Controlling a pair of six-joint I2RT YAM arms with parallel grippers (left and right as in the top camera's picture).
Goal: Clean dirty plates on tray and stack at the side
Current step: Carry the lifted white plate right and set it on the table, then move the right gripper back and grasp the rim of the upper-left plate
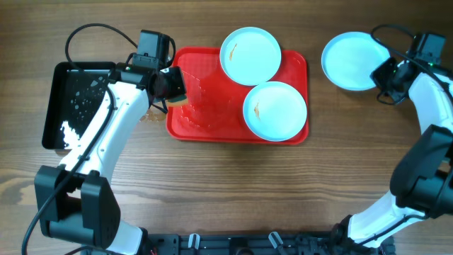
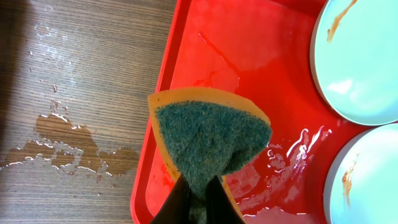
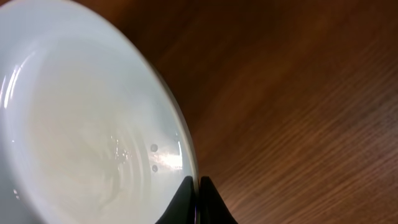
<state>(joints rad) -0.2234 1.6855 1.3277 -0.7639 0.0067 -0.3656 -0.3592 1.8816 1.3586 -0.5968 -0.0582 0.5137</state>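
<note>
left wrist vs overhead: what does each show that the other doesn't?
Left wrist only: the green scouring face of the sponge, folded and pinched in the left gripper.
Overhead only: the black tray, and a third plate on the wood off the red tray, its rim pinched by the right gripper.
Both: the wet red tray and the two smeared plates on it.

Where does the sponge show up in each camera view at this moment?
Overhead: the sponge is at the left edge of the red tray, about halfway down.
Left wrist: the sponge is centre frame, folded, green side facing the camera, over the red tray.
Right wrist: not in it; only a plate and the tabletop show.
Shared landmark: the red tray's left rim, visible in the overhead and left wrist views.
</note>
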